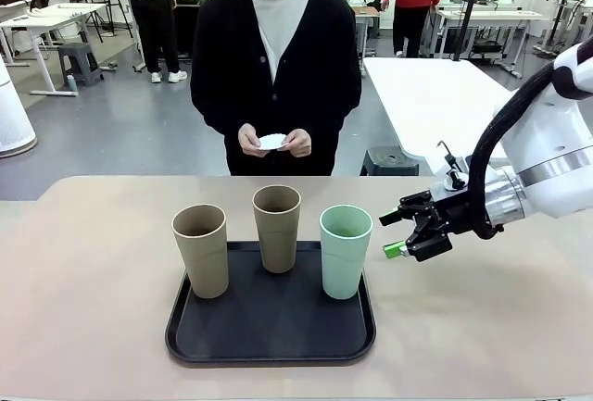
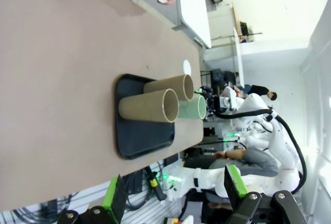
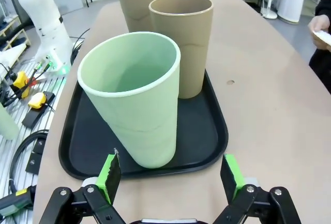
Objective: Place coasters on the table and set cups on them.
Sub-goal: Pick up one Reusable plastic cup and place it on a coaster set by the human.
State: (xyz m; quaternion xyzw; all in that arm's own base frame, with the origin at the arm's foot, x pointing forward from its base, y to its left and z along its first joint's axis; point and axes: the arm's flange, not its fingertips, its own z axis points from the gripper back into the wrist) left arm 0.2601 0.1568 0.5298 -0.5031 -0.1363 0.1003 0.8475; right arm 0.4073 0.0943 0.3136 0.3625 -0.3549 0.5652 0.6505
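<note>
Front view looks across the beige matte worktop [image 1: 83, 313] at the standing person [image 1: 278, 58]. Right wrist view sits close to the pale mint green tumbler [image 3: 134, 105]; left wrist view, rolled sideways, stands farther off. All share the black rounded-square tray [image 1: 269, 322].

Three cups [image 1: 278, 225] on tray [image 1: 269, 347], tray on table [image 1: 83, 308]

A black rounded-square tray [image 1: 271, 338] lies in front of a person [image 1: 310, 77] in a black cardigan over a white top. Behind to the right stands a white table [image 1: 435, 95]; far left, a grey stool [image 1: 81, 60].
</note>
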